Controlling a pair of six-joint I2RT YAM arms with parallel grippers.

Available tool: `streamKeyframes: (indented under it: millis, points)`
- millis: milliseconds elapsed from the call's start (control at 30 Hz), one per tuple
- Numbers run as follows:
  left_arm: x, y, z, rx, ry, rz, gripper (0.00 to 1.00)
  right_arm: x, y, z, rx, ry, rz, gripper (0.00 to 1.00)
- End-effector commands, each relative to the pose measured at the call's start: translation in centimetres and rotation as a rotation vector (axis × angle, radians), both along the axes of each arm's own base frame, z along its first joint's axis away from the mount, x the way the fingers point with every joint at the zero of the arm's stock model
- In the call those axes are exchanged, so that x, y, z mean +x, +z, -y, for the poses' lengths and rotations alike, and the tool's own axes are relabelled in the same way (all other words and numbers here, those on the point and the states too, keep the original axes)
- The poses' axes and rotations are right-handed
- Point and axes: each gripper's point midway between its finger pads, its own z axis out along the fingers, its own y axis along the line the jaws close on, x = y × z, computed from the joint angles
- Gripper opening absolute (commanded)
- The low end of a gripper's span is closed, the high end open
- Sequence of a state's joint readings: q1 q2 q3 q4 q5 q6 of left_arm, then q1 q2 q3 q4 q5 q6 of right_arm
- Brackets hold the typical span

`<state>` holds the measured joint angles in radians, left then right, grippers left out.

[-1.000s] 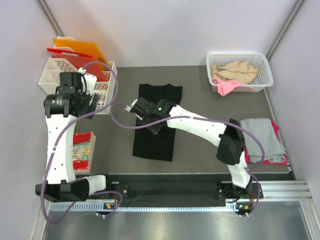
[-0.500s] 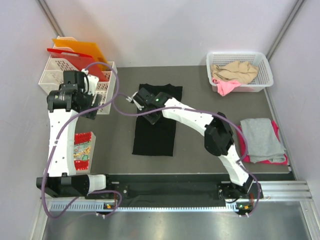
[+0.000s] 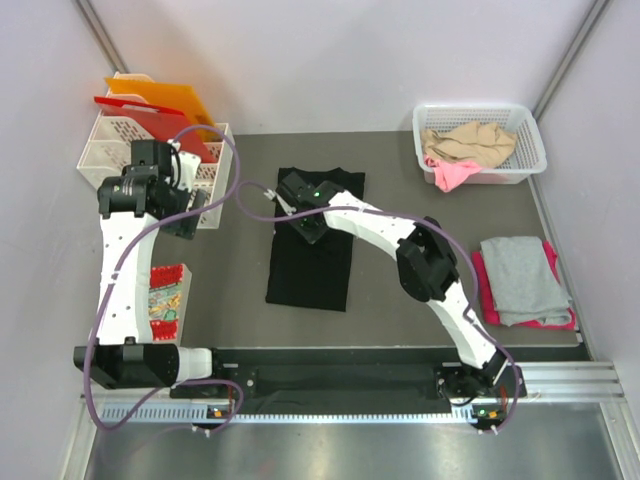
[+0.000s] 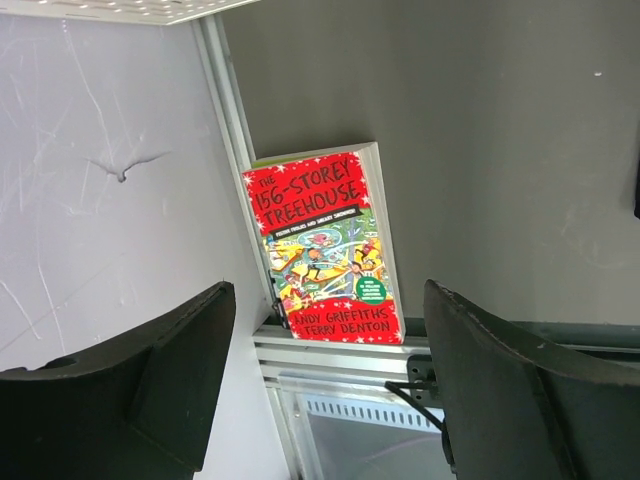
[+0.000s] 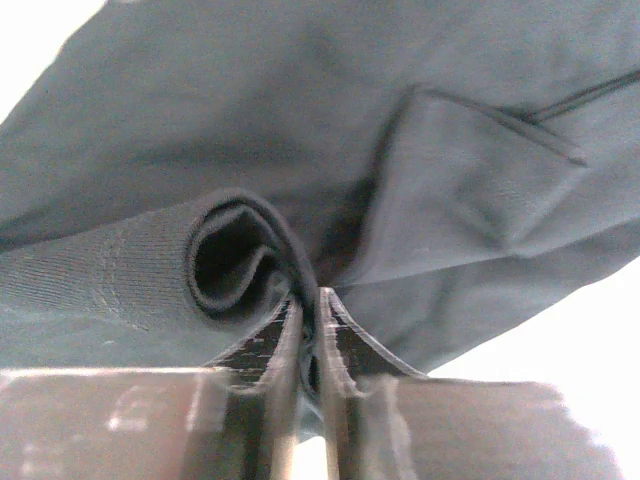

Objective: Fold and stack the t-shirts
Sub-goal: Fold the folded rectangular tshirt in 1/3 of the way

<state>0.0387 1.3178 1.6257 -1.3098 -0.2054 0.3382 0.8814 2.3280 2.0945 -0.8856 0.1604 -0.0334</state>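
The large black soft cloth t-shirt (image 3: pixel 312 262) lies in the middle of the grey desk (image 3: pixel 230 290), folded lengthwise into a narrow strip that is a bit wider at its far end. The right pincer (image 3: pixel 293 208) reaches over to the shirt's middle. From the wrist I can see that pincer (image 5: pixel 310 300) pressed together on a rolled fold of the black cloth. The left pincer (image 4: pixel 328 300) hangs above the left side of the desk with its dark fingers (image 4: pixel 180 350) spread wide and nothing between them, and under it lies a red paperback book (image 4: pixel 325 245) against the desk's left rail. At the right edge a folded grey t-shirt (image 3: pixel 522 278) rests on a magenta-pink one (image 3: pixel 483 285). Beige (image 3: pixel 470 142) and pink (image 3: pixel 452 175) shirts sit crumpled in the white plastic basket (image 3: pixel 530 130) at the far right corner.
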Motion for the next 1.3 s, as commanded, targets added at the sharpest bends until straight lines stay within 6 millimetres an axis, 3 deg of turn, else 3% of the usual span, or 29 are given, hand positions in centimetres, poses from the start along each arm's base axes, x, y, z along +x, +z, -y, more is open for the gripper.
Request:
streamKeyframes:
  millis: [0, 33, 67, 133, 167, 200, 367, 400, 500, 600, 633, 700, 733, 800, 900, 1067, 1200, 1267]
  points:
    - [-0.8, -0.1, 0.7, -0.047, 0.003, 0.001, 0.8, 3.2, 1.3, 0.3, 0.059, -0.055, 0.052, 0.22]
    - [-0.7, -0.1, 0.9, -0.059, 0.003, 0.004, 0.8, 3.4, 1.4, 0.4, 0.055, -0.053, 0.052, 0.27]
    - [-0.6, -0.1, 1.1, -0.072, -0.002, 0.003, 0.8, 3.6, 1.6, 0.4, 0.057, -0.053, 0.059, 0.42]
    - [-0.4, 0.1, 1.8, -0.107, -0.013, 0.002, 0.8, 4.2, 2.7, 0.0, 0.077, -0.057, 0.082, 0.52]
    - [-0.4, 0.2, 1.8, -0.111, -0.013, 0.003, 0.8, 4.1, 3.0, -0.1, 0.087, -0.053, 0.082, 0.65]
    - [-0.4, 0.1, 1.8, -0.11, -0.012, -0.004, 0.8, 4.0, 3.6, -0.4, 0.101, -0.047, 0.087, 0.69]
    - [-0.8, -0.4, 1.9, -0.114, -0.014, -0.008, 0.8, 2.8, 4.2, 0.3, 0.068, -0.067, 0.101, 0.67]
    - [-1.0, -0.6, 1.8, -0.109, -0.013, -0.007, 0.81, 2.5, 5.9, 0.7, 0.082, -0.075, 0.135, 0.65]
    - [-1.1, -0.6, 1.8, -0.104, -0.012, -0.001, 0.81, 0.7, 7.2, 1.0, 0.108, -0.055, 0.118, 0.62]
    - [-0.7, -0.1, 1.4, -0.089, 0.002, 0.027, 0.81, -1.9, 9.6, 0.8, 0.146, -0.009, 0.135, 0.63]
    - [-0.5, 0.1, 1.2, -0.079, 0.01, 0.041, 0.82, -3.9, 10.4, 1.0, 0.145, 0.025, 0.147, 0.64]
    - [-0.2, 0.2, 1.1, -0.078, 0.015, 0.051, 0.82, -5.6, 10.9, 0.6, 0.148, 0.071, 0.179, 0.63]
    - [-0.1, 0.1, 1.2, -0.083, 0.015, 0.053, 0.82, -7.4, 10.4, 0.6, 0.138, 0.111, 0.172, 0.63]
    - [0.0, -0.1, 1.4, -0.098, 0.021, 0.056, 0.82, -7.9, 9.6, 0.0, 0.134, 0.13, 0.186, 0.62]
    - [0.1, -0.2, 1.8, -0.124, 0.032, 0.073, 0.81, -7.1, 6.9, -1.4, 0.121, 0.113, 0.139, 0.59]
    - [-0.4, 0.0, 1.9, -0.132, 0.036, 0.074, 0.82, -5.7, 5.1, -7.0, 0.201, 0.146, 0.08, 0.56]
    - [-1.8, 0.5, 1.4, -0.097, 0.036, 0.074, 0.82, -4.2, 3.4, -8.8, 0.291, 0.095, -0.017, 0.55]
    - [-2.4, 0.7, 1.2, -0.083, 0.031, 0.074, 0.82, -4.8, 1.5, -9.4, 0.304, 0.101, -0.084, 0.54]
